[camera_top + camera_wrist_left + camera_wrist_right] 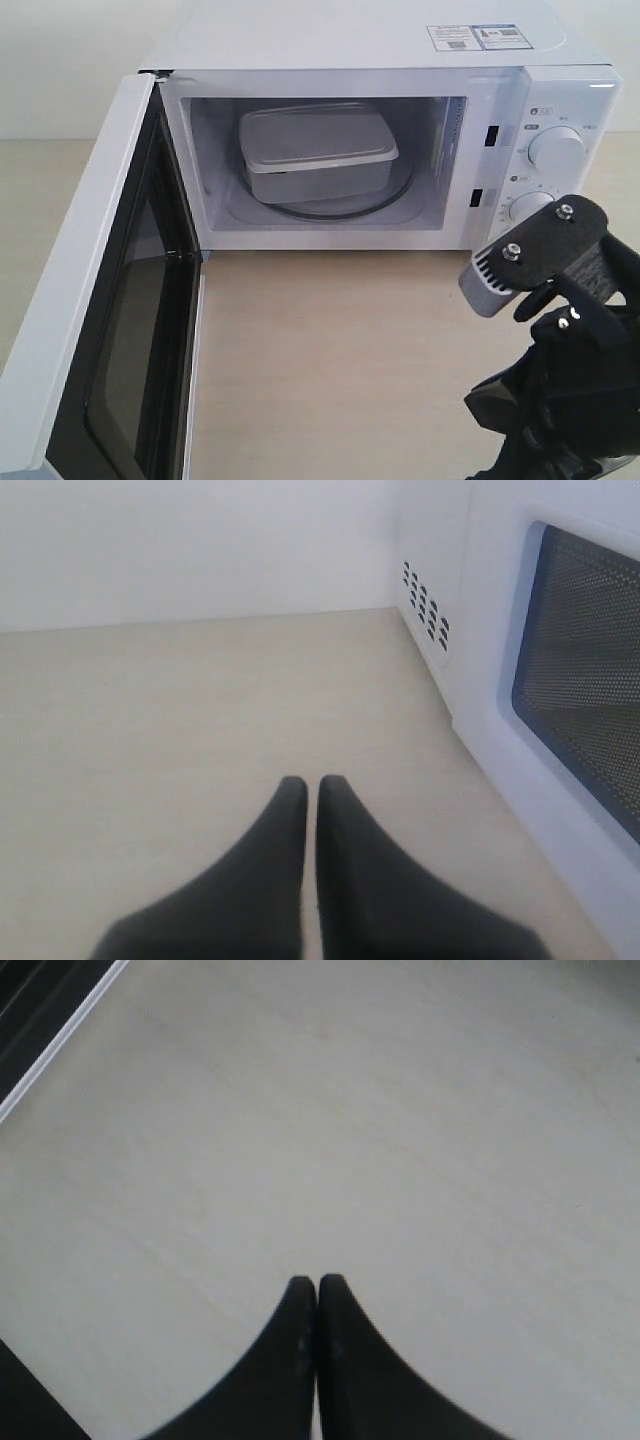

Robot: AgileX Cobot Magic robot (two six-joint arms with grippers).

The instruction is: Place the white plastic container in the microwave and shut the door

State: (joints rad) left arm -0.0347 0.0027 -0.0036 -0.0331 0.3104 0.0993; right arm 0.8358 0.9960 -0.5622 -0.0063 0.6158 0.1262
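White plastic container (316,152) on turntable inside microwave (400,60), door (90,330) wide open

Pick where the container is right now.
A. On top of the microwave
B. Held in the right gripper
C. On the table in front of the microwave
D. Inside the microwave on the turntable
D: the container sits on the turntable inside the microwave, seen past the open door.

Bright, flat, washed-out light with soft shadows; microwave (380,60) cavity dimmer, both wrist views slightly blurry up close.
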